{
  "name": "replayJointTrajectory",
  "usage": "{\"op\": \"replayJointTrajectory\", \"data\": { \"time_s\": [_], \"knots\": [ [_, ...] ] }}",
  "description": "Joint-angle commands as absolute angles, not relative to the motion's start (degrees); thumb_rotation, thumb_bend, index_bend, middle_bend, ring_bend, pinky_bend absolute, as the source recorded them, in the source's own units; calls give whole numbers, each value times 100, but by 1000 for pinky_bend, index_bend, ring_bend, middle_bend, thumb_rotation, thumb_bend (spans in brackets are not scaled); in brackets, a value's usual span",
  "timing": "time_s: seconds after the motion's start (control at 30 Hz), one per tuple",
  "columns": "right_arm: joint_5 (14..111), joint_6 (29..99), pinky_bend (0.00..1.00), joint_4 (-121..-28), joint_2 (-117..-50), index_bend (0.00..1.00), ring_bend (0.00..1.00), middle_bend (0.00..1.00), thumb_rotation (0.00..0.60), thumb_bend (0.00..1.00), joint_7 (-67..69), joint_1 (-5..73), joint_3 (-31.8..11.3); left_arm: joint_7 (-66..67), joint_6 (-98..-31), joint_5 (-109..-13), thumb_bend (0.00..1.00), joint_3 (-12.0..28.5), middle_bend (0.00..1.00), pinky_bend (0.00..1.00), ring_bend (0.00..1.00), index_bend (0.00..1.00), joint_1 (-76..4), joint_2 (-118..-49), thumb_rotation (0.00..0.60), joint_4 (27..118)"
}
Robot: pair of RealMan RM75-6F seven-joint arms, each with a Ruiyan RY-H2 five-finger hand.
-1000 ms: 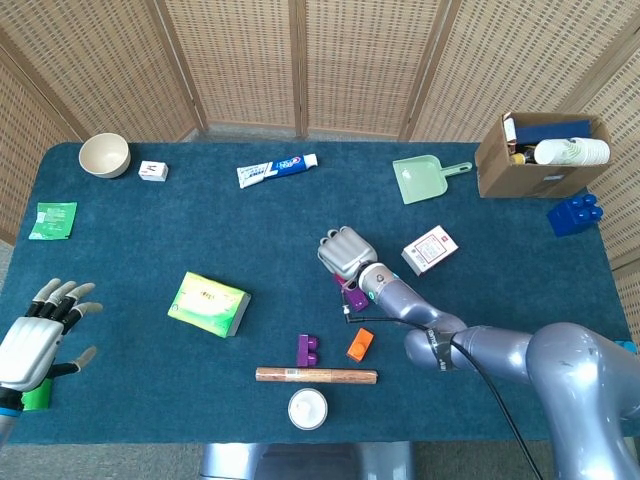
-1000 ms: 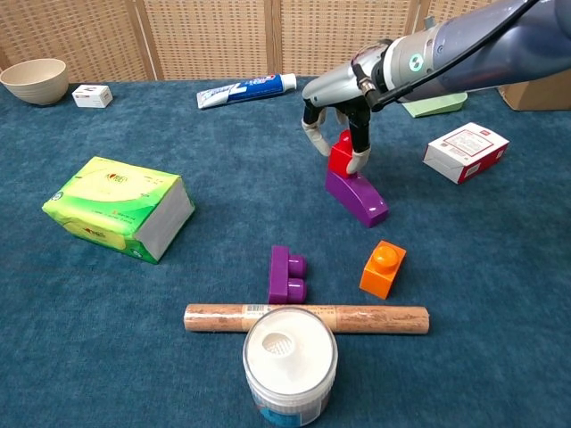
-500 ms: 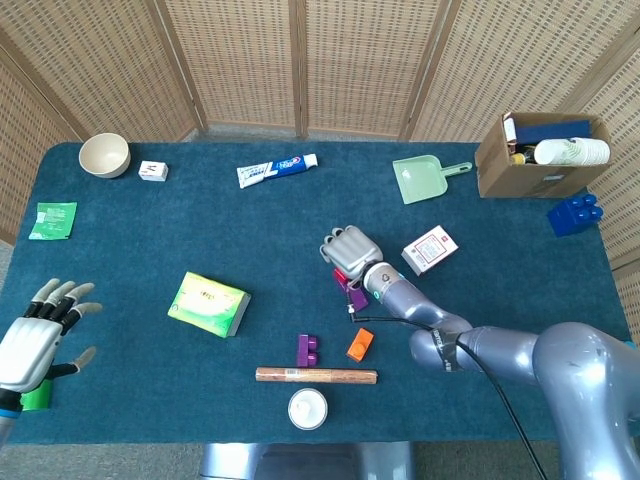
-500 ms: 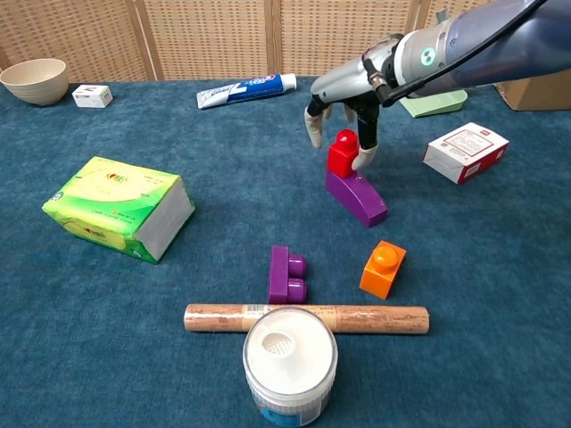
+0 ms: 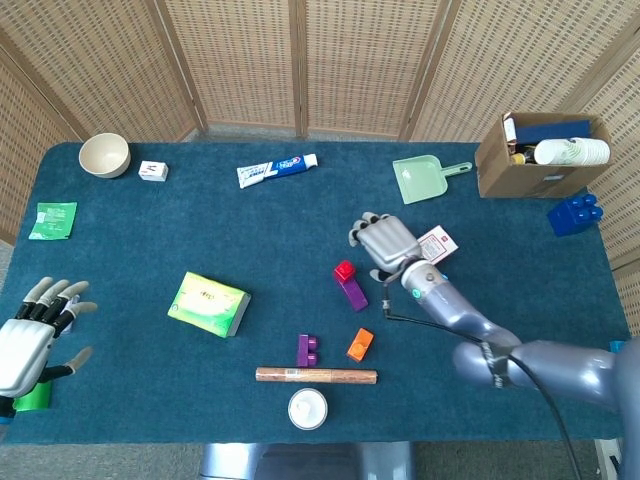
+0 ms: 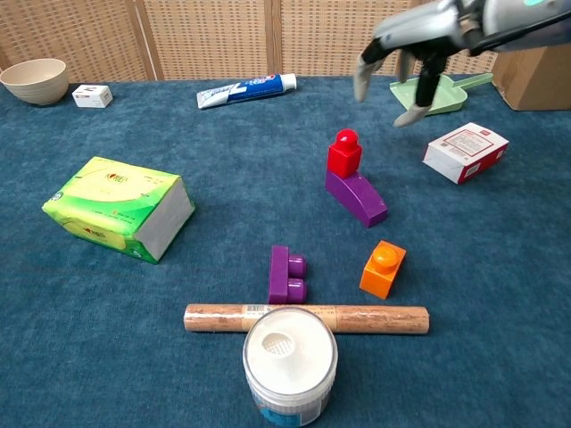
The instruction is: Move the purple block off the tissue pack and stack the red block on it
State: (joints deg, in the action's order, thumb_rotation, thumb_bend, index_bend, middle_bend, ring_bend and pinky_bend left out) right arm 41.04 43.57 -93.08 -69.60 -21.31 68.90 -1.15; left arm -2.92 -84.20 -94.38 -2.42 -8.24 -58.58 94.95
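The red block (image 6: 343, 154) (image 5: 344, 270) stands on one end of the purple wedge block (image 6: 359, 197) (image 5: 352, 292) at mid-table. The green tissue pack (image 6: 118, 207) (image 5: 210, 304) lies to the left with nothing on top. My right hand (image 6: 409, 46) (image 5: 390, 241) hovers above and to the right of the stack, fingers spread, holding nothing. My left hand (image 5: 32, 330) is open near the table's left front edge, far from the blocks.
A small purple block (image 6: 287, 274), an orange block (image 6: 383, 267), a cork-brown roll (image 6: 306, 317) and a white-lidded jar (image 6: 290, 361) lie in front. A red-and-white box (image 6: 466, 152), green dustpan (image 5: 424, 179), toothpaste (image 5: 277, 170), bowl (image 5: 104, 155) and cardboard box (image 5: 545, 155) sit farther off.
My right hand has let go of the red block and risen up and to the right. The red block stays standing on the purple wedge.
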Motion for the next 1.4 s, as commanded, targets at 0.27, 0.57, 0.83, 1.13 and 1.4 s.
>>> {"op": "replayJointTrajectory", "data": {
  "time_s": [0.27, 0.57, 0.83, 1.13, 1.4],
  "knots": [
    [5631, 5803, 292, -10175, -6074, 348, 121, 229, 600, 283, -1383, 5461, -19, 62, -8414, -9312, 330, -253, 131, 0, 85, 277, -728, -5732, 600, 9776],
    [7002, 7671, 283, -10137, -5976, 417, 121, 235, 600, 281, -816, 3884, 295, 93, -8492, -9339, 330, -309, 134, 0, 85, 277, -609, -5863, 600, 9762],
    [7514, 8610, 243, -9722, -6225, 427, 96, 236, 600, 280, -549, 2725, 535, 96, -8598, -9513, 330, -387, 133, 0, 85, 267, -515, -6103, 600, 9657],
    [7866, 9045, 218, -9320, -6366, 445, 90, 240, 600, 281, -328, 1968, 555, 14, -8835, -9736, 331, -491, 143, 0, 85, 267, -363, -6197, 600, 9596],
    [8103, 9071, 218, -9354, -6327, 444, 86, 240, 600, 280, -241, 1737, 399, 325, -8901, -9851, 330, -487, 140, 0, 85, 265, -331, -6109, 600, 9843]
  ]
}}
